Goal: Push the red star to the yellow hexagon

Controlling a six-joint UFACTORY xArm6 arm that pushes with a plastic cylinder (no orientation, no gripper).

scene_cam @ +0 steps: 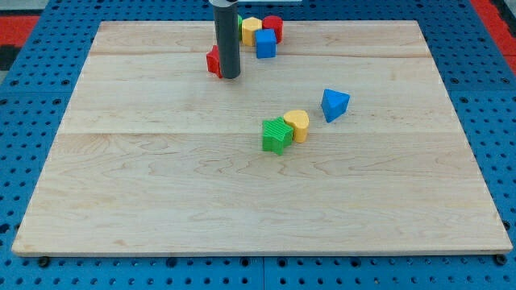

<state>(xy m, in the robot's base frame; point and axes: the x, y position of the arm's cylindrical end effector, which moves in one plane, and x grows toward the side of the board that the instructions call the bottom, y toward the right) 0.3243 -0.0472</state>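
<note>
The red star (213, 61) lies near the view's top, left of centre, partly hidden behind my rod. My tip (230, 76) stands just right of it, touching or nearly touching its right side. The yellow hexagon (251, 30) sits in a cluster at the view's top, up and to the right of my tip, pressed against a blue cube (266, 44) and a red cylinder (273, 26). A green block (239, 22) is mostly hidden behind the rod at the cluster's left.
Near the board's middle a green star (276, 134) touches a yellow heart (297, 125). A blue triangle (334, 104) lies just right of them. The wooden board (161, 185) rests on a blue pegboard.
</note>
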